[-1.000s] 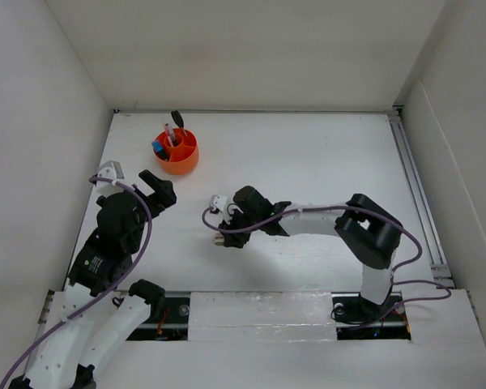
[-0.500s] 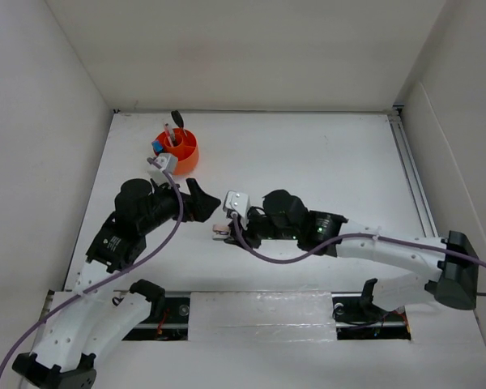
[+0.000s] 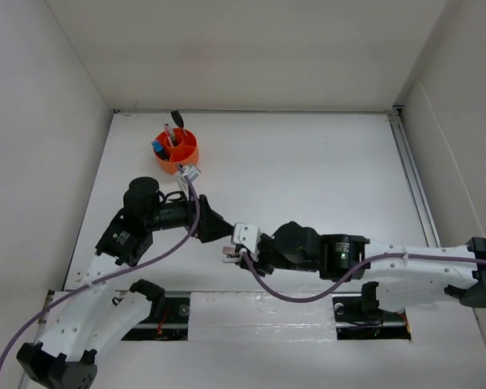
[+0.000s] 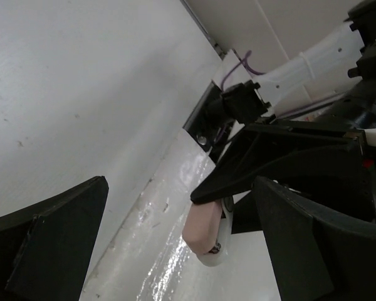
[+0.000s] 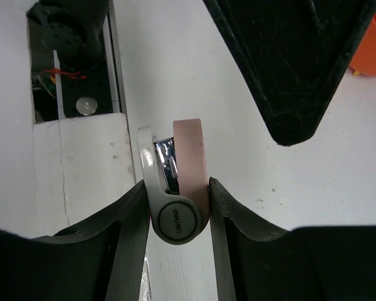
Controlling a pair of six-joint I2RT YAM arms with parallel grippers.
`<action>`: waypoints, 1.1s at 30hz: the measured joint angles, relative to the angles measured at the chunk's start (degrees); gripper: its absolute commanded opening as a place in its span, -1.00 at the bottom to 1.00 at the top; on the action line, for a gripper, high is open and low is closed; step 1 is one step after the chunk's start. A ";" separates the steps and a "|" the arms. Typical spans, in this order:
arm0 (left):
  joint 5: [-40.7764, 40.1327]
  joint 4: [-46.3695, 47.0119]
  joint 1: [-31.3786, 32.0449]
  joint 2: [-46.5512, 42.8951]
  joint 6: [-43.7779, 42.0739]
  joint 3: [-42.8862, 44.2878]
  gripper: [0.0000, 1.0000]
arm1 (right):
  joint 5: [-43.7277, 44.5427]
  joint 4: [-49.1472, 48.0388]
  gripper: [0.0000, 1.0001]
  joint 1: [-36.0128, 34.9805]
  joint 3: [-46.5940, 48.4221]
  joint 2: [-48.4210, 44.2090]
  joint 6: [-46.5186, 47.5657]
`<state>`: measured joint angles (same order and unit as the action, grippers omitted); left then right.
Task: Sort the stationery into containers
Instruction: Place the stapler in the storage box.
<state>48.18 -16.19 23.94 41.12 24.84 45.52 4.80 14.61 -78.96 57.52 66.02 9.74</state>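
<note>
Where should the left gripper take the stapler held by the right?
Grip the stapler by its free front end, sticking out past the right gripper clamped on its hinge end. Bring the left gripper in head-on, jaws across the pink and grey sides.

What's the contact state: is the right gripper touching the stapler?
Touching. Right wrist view: the right gripper has both fingers pressed against the stapler, one on each side.

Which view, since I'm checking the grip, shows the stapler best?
Right wrist: the stapler sits centred and close, clamped between the fingers of the right gripper. Left wrist shows only its free end, the rest hidden; top external shows it tiny.
</note>
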 measured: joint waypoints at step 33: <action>17.70 14.27 0.76 5.44 10.54 -9.14 0.89 | 15.19 2.25 -1.00 -4.39 -0.79 -0.28 3.69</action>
<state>65.89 -1.91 24.71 46.57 35.38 36.38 19.99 16.86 -83.35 56.73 65.73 13.43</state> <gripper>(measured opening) 0.963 0.447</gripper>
